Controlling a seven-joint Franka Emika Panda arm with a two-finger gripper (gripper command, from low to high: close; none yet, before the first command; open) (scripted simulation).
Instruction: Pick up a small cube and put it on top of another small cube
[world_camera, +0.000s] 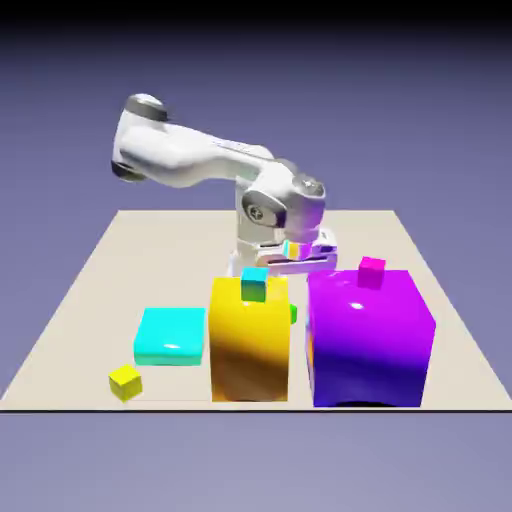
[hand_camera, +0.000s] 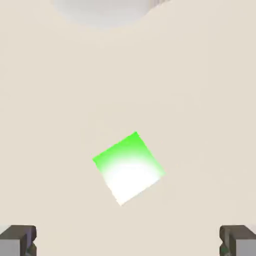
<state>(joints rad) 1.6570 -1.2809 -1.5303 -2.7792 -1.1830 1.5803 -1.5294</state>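
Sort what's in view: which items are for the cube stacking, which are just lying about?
For the job:
- small bright green cube
- open gripper

Just lying about, or possibly the cube to stack on (can't tell which):
- small teal cube
- small magenta cube
- small yellow cube
- cyan block
- big yellow block
- big purple block

In the exterior view, the middle block (world_camera: 249, 345), under one top cube (world_camera: 254, 284), has the flat block (world_camera: 170, 337) at nine o'clock, big block (world_camera: 368, 345) at three, rear cube (world_camera: 294, 314) at one.
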